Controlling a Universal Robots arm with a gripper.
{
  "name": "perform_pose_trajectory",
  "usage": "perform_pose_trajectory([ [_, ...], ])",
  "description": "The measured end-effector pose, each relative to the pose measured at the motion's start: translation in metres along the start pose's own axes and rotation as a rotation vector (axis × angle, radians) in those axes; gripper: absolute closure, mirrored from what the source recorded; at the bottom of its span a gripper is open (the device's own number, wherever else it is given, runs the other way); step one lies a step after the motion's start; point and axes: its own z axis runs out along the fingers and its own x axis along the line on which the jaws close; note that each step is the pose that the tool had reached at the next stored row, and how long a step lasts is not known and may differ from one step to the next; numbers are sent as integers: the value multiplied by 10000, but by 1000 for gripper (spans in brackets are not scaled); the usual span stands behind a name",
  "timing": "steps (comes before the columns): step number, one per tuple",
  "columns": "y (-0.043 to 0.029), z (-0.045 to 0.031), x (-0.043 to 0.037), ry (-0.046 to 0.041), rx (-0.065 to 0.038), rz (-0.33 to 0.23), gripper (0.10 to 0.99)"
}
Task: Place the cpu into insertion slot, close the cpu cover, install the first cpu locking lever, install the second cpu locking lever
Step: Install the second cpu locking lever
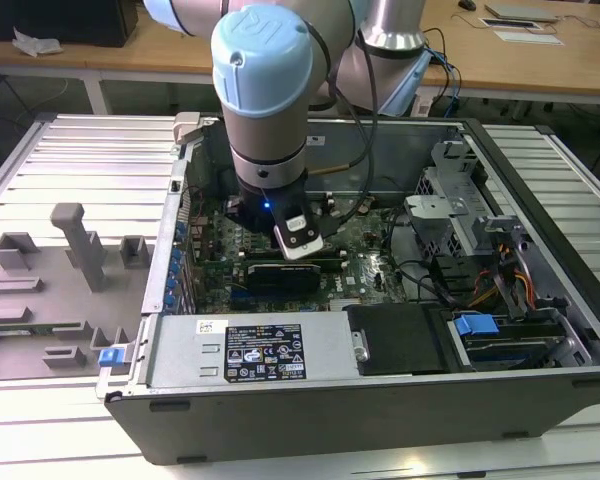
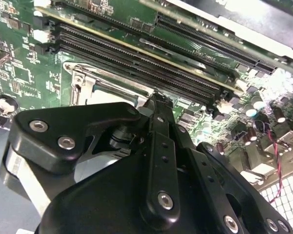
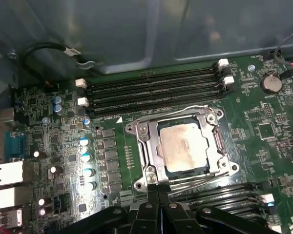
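Note:
The cpu (image 3: 185, 146) lies flat in the insertion slot (image 3: 181, 122), its pale silver top showing through the window of the cpu cover (image 3: 147, 146). That cover lies down flat around the chip. Thin wire locking levers run along the socket's near side (image 3: 200, 181) and far side (image 3: 185, 109). My gripper (image 3: 157, 187) is shut, fingertips pressed together, at the socket corner by the near lever's end; I see nothing between the fingers. In the second wrist view the gripper (image 2: 156, 100) hides most of the socket (image 2: 83, 83). In the exterior view the arm (image 1: 265, 120) stands over the motherboard.
Long black memory slots (image 3: 151, 90) flank the socket on the far side, and more (image 3: 219, 195) lie close beside my fingers. The case wall (image 3: 136, 29) rises behind them. A power supply box (image 1: 250, 350) and drive bay (image 1: 480, 330) line the case front. A grey fixture tray (image 1: 60, 270) sits outside.

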Motion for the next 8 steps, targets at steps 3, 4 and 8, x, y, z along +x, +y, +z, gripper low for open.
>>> perform_pose_trajectory([
  [3, -6, 17, 10, 39, -188, -17, 980],
  [4, -10, 23, 19, 49, -233, -24, 980],
  [8, -24, 48, 33, 56, -246, -40, 980],
])
